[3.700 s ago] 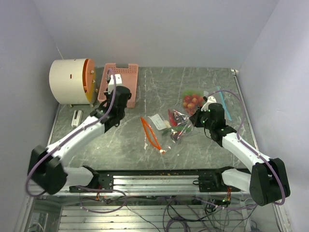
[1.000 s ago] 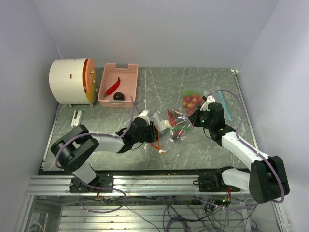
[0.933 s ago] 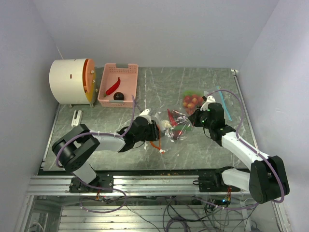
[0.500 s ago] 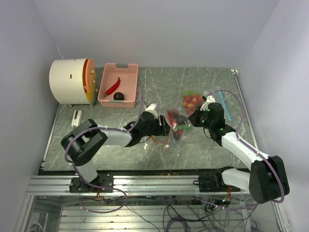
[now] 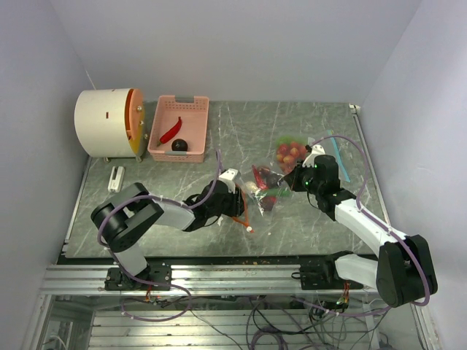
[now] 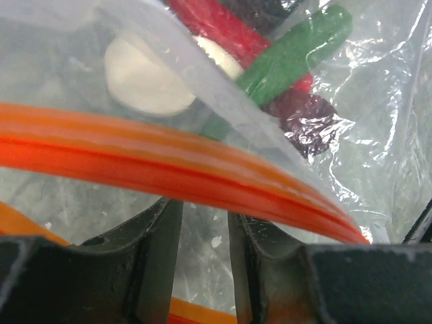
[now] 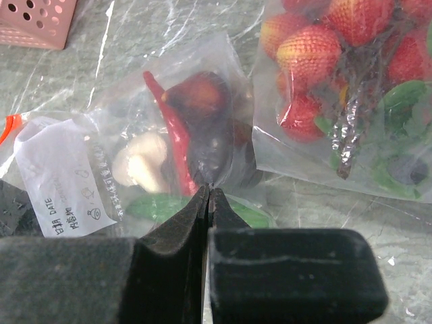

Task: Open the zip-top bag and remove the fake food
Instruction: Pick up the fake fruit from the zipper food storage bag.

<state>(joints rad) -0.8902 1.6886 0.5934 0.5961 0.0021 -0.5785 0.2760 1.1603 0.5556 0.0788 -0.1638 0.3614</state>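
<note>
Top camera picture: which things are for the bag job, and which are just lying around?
For the job:
zip bag, pinched by the right hand
toy food inside it
left hand at its orange zip
pink basket, probably: it holds a red pepper and a dark fruit

Just lying about:
bag of strawberries
white drum
small white piece

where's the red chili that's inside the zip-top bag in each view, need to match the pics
top external: the red chili is just right of picture centre, inside the zip-top bag.
left wrist: top centre, slanting down to the right.
right wrist: left of centre, running top to bottom.
shared landmark: the white piece lying beside it in the bag.
</note>
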